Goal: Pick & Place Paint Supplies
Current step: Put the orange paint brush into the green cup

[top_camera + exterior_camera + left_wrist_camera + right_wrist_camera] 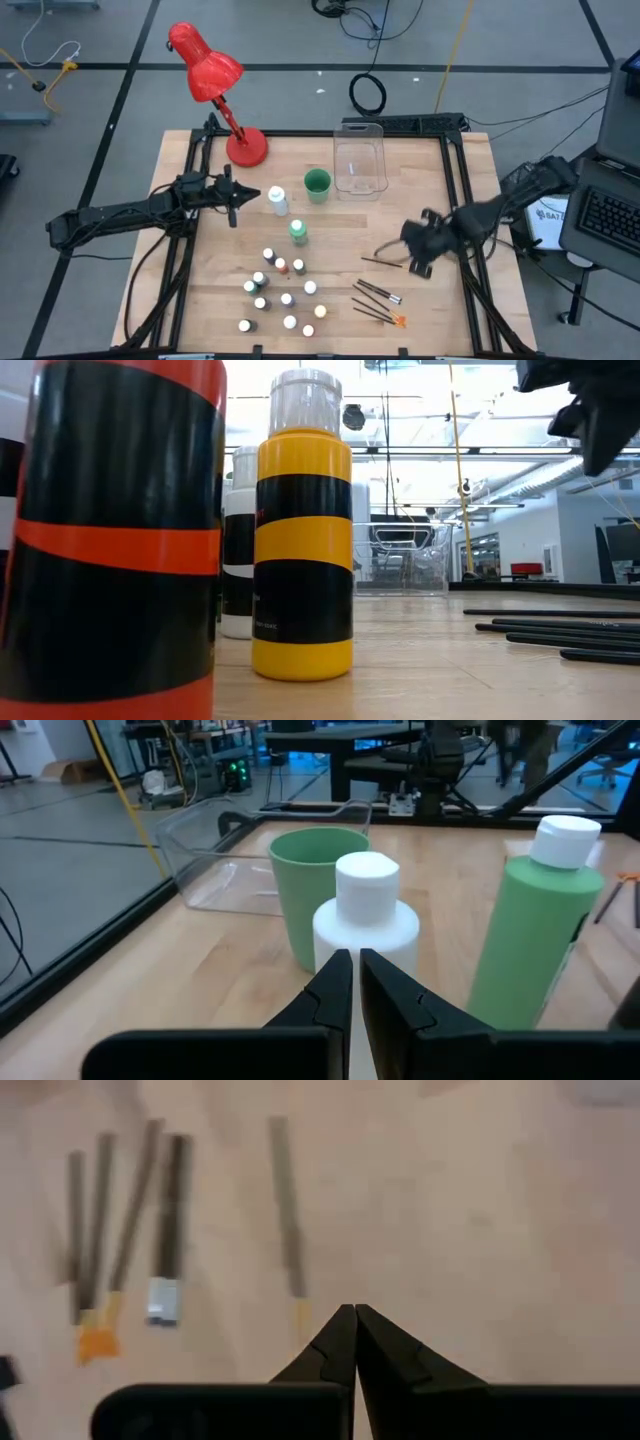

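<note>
Wooden counter (200, 300) seen from above, dark frame round its edges.

Left gripper (236, 197) hovers at the left-middle of the counter, its tip pointing right toward the white bottle (277, 200); fingers (335, 982) pressed together, nothing between them. In the left wrist view the white bottle (365, 925) stands upright just ahead of the tips, the green cup (315, 890) behind it, the green bottle (535, 925) upright beside it (white cap on).

Right gripper (418, 252) is over the right half of the counter, above one thin brush (382, 262) that lies apart from the rest; fingers (340, 1342) closed tip to tip, holding nothing. The right wrist view looks down on that single brush (287, 1210) and the other brushes (120, 1230) lying side by side farther off.

Brush cluster (378, 302) lies at the near right. Small white-capped paint bottles (280, 290) stand scattered at the near centre, all upright as far as I can tell. Green bottle (298, 232) stands between them and the cup (317, 184).

Clear plastic bin (360, 160) sits at the far centre, just right of the cup. Red desk lamp (215, 85) stands at the far left corner.
</note>
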Robot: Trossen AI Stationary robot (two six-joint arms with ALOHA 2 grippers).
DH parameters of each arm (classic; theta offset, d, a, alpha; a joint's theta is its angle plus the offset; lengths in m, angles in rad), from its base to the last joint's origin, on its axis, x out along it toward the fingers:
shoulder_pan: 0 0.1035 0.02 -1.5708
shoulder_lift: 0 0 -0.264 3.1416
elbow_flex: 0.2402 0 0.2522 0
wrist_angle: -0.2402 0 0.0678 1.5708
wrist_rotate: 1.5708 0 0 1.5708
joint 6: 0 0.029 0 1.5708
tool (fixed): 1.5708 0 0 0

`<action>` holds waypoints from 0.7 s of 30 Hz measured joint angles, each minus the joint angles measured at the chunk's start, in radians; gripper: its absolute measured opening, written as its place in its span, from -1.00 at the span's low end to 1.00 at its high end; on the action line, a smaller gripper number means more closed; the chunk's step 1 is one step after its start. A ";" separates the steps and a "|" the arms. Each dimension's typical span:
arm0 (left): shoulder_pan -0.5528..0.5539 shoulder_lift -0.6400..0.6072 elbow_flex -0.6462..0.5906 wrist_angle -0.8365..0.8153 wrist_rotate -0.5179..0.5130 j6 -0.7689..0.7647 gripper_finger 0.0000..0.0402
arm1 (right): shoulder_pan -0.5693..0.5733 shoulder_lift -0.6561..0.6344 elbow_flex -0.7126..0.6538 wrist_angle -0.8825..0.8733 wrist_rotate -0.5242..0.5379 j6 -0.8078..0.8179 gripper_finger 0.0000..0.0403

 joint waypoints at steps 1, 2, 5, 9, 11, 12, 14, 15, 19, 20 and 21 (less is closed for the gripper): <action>0.000 0.000 0.000 0.004 0.000 0.000 -0.87 | 0.021 0.032 0.000 0.026 -0.004 0.005 -0.93; 0.000 0.000 0.000 0.005 0.000 0.000 -0.87 | 0.039 0.062 0.000 0.046 -0.021 0.008 -0.88; 0.000 0.000 0.000 0.004 0.001 -0.005 -0.87 | 0.078 0.150 0.000 0.079 -0.071 0.050 -0.70; 0.000 0.000 0.000 -0.002 0.003 -0.030 -0.87 | 0.108 0.249 0.000 0.068 -0.141 0.088 -0.42; 0.000 0.000 0.000 -0.005 0.003 -0.030 -0.87 | 0.117 0.288 0.000 0.045 -0.155 0.081 -0.32; 0.000 0.000 0.000 -0.006 0.003 -0.028 -0.87 | 0.121 0.309 0.000 0.034 -0.153 0.080 -0.28; 0.000 0.000 0.000 -0.005 0.003 -0.026 -0.87 | 0.125 0.346 0.000 0.012 -0.133 0.067 -0.23; 0.000 0.000 0.000 -0.005 0.003 -0.024 -0.87 | 0.126 0.365 0.000 0.008 -0.119 0.054 -0.21; 0.000 0.000 0.000 0.002 0.003 -0.004 -0.87 | 0.123 0.418 0.000 0.000 -0.077 0.023 -0.20; 0.000 0.000 0.000 0.001 0.003 -0.003 -0.87 | 0.121 0.427 0.000 -0.002 -0.077 0.018 -0.20; 0.000 0.000 0.000 0.001 0.003 -0.003 -0.87 | 0.118 0.434 0.000 -0.003 -0.077 0.015 -0.21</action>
